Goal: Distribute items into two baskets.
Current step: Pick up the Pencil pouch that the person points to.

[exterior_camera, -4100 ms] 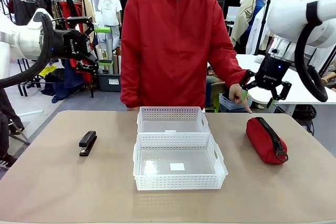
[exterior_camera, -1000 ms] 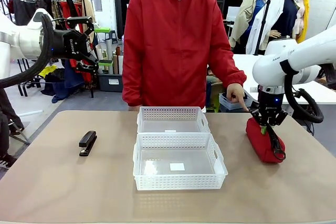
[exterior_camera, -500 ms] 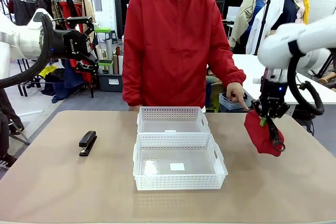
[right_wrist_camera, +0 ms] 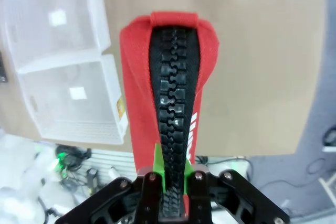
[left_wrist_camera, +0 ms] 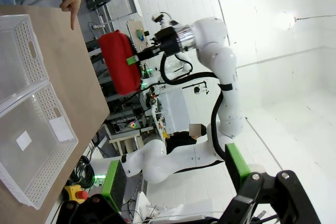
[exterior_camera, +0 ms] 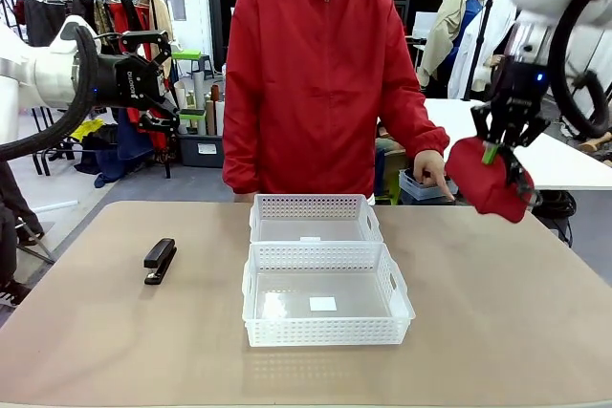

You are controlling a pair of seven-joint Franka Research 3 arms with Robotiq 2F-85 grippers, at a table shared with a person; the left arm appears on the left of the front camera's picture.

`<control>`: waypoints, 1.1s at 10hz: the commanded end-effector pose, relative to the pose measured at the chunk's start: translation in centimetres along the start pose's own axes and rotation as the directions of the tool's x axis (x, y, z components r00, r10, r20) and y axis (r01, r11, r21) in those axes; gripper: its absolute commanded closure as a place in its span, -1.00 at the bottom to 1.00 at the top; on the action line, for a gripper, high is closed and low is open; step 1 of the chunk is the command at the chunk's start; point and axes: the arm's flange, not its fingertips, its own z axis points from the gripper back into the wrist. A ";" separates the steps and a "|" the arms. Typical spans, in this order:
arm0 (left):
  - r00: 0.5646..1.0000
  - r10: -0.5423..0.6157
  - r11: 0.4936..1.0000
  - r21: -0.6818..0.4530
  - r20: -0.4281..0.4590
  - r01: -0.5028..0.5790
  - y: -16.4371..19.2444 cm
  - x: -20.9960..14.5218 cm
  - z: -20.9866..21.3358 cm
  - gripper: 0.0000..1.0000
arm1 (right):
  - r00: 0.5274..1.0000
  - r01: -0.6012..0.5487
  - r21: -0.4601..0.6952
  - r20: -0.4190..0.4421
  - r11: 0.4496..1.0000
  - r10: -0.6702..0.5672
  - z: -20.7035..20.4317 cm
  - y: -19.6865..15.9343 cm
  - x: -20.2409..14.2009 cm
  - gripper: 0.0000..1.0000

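Hanging in the air above and to the right of the larger basket [exterior_camera: 325, 332], the red pouch [exterior_camera: 486, 190] is clear of the table [exterior_camera: 497, 332]. The right gripper [exterior_camera: 494, 152] is clamped on it from above. Its green pads pinch the black zipper [right_wrist_camera: 172, 114] near its middle, and the right wrist view shows the zipper running straight out from between the fingers [right_wrist_camera: 157, 163]. The pouch dangles tilted below that grip, one end lower and farther right of the larger basket.

A person's hand [exterior_camera: 432, 171] hovers beyond the larger basket's far right corner, just left of the pouch, with one finger pointing down at the table.

The smaller basket [exterior_camera: 314, 205] sits against the far side of the larger basket, long edge to long edge (they look to be touching). Each holds a small white label [exterior_camera: 323, 304].

The stapler [exterior_camera: 160, 260] lies flat on the table to the left of the larger basket, well apart from it, with its length running away from the robot.

The left gripper [exterior_camera: 170, 78] hangs high up and far to the left of the larger basket. It is turned sideways with its jaws spread wide and nothing between them.
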 end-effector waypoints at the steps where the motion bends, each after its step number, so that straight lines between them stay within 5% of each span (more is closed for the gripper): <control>1: 1.000 -0.004 1.000 -0.002 0.001 0.004 -0.2 0.0 0.1 -1.00 | 1.000 -0.006 0.026 -0.002 1.000 0.006 3.5 0.9 0.4 1.00; 5: 1.000 -0.004 1.000 -0.002 0.001 0.004 -0.2 0.0 0.1 -1.00 | 0.993 0.000 -0.042 0.115 0.999 0.005 10.7 2.8 -0.7 1.00; 11: 1.000 -0.004 1.000 -0.002 0.001 0.004 -0.2 0.0 0.1 -1.00 | 0.982 0.001 -0.062 0.186 0.998 0.010 13.7 3.4 -1.5 1.00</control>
